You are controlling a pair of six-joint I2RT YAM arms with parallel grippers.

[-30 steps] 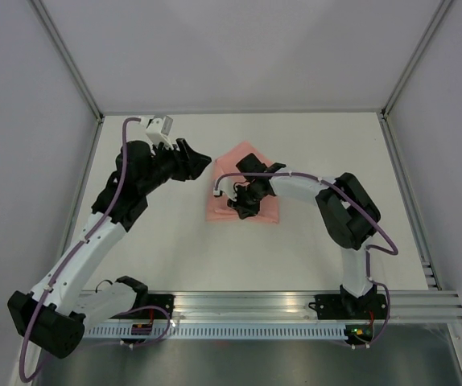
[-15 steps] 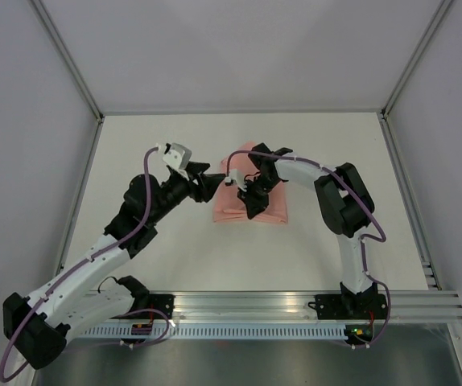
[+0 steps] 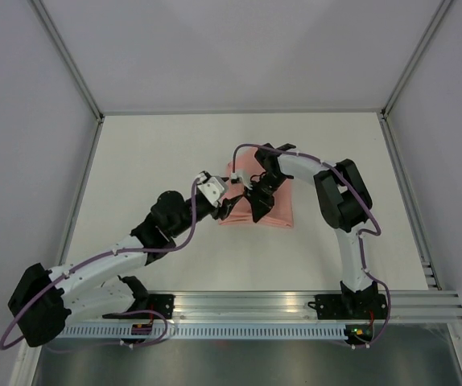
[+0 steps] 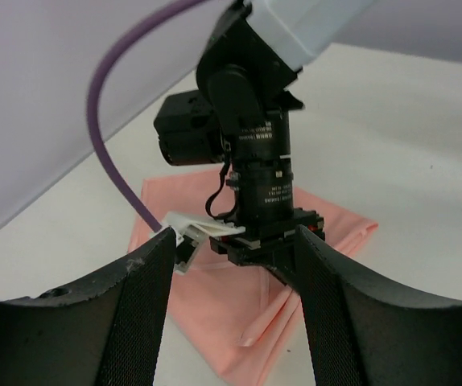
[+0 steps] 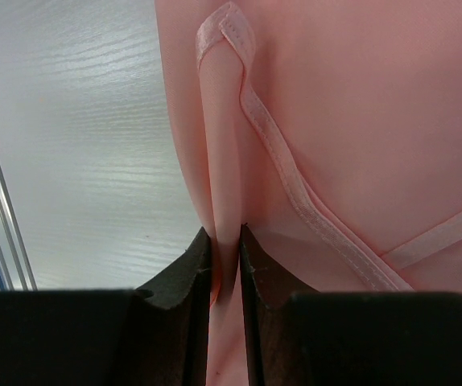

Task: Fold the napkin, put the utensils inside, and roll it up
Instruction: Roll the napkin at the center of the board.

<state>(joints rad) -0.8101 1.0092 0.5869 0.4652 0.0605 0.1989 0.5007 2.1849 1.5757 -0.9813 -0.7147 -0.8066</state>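
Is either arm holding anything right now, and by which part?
The right gripper pinches the napkin by a raised fold along its edge. The left gripper is open, holding nothing.

I'm looking at a white table (image 3: 158, 153) with a faint wood grain, closed in by pale panels along its far edge and both sides. An aluminium rail (image 3: 247, 301) runs along the near edge. Lying on the table is the napkin (image 3: 279, 211), pale pink and folded into layers with a stitched hem showing. It sits around the middle from left to right, nearer the far edge than the rail. One narrow pleat stands proud of the rest.
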